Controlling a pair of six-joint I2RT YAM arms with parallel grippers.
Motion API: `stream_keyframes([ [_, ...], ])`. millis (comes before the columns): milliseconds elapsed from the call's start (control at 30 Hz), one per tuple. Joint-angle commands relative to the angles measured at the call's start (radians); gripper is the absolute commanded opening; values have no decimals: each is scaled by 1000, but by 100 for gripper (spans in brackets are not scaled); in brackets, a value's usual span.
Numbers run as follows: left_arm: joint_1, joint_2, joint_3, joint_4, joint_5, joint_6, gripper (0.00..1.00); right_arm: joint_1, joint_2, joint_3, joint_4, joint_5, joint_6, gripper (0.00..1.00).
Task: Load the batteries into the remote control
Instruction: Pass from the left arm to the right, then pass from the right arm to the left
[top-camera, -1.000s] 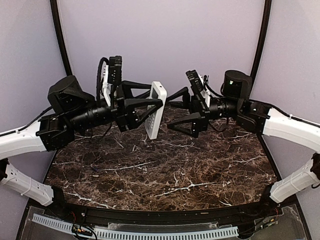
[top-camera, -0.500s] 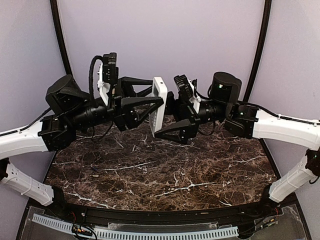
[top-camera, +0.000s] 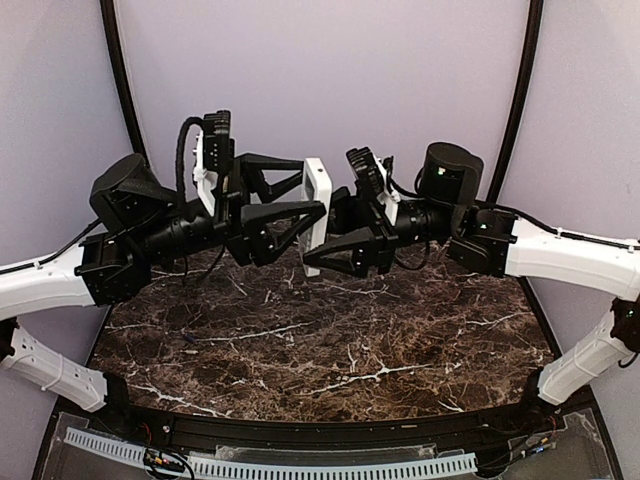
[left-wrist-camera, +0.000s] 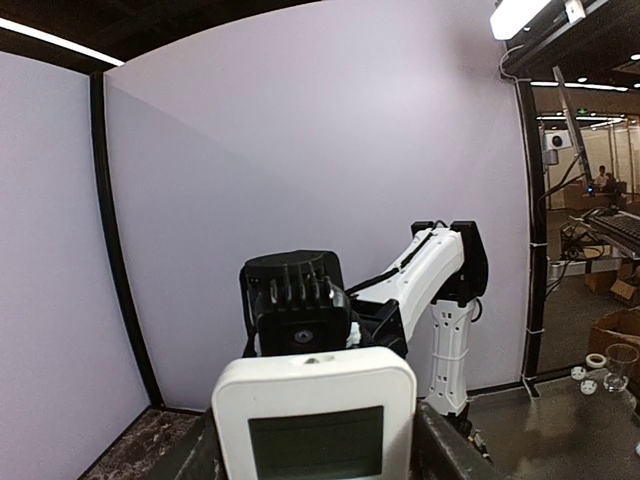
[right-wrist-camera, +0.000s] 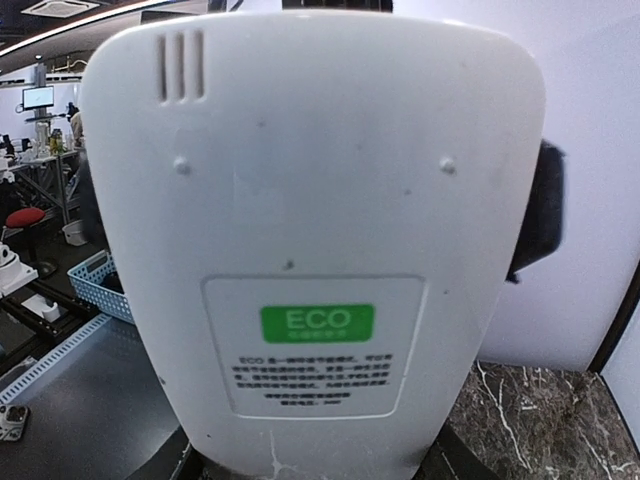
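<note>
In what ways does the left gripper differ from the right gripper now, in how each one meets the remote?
The left gripper holds the remote up off the table; the right gripper has just closed on it from the remote's back. The left gripper faces the side with the display; the right gripper faces the back with the green ECO label. Both are black and point at each other.

You see the remote control (right-wrist-camera: 310, 250) as smooth white plastic with a soft satin sheen, its green label (right-wrist-camera: 317, 323) a flat printed sticker. The left gripper (top-camera: 315, 187) and right gripper (top-camera: 320, 232) look like matt black plastic. The counter (top-camera: 330, 350) is polished, dark marble-look stone, veined white.
</note>
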Motion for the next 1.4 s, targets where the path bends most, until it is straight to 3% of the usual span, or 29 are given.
stream_keyframes([
  [0, -5, -66, -18, -13, -72, 14, 90, 8, -46, 29, -102, 137, -54, 15],
  [33, -5, -72, -16, -28, -101, 19, 97, 8, -54, 32, -149, 194, -71, 15],
  [200, -5, -115, 30, -259, -257, 31, 99, 10, -70, 72, -401, 701, -106, 8],
  [267, -5, -104, 63, -362, -382, 3, 98, 19, -61, 94, -465, 913, -92, 6],
  [400, -5, -77, 104, -444, -465, -48, 93, 64, -46, 93, -437, 1142, -86, 5],
  [633, -5, 18, 172, -448, -560, -81, 89, 125, -38, 53, -246, 1134, -104, 4],
  [900, 0, 66, 199, -432, -582, -154, 77, 172, -3, 86, -250, 1112, -168, 3],
  [1133, 3, 83, 195, -397, -549, -204, 48, 177, -15, 78, -226, 1054, -172, 3],
  [1233, 3, 88, 197, -398, -535, -228, 26, 177, -22, 76, -222, 1043, -176, 3],
  [1367, 4, 76, 194, -384, -496, -252, 5, 177, -40, 56, -205, 1044, -181, 3],
])
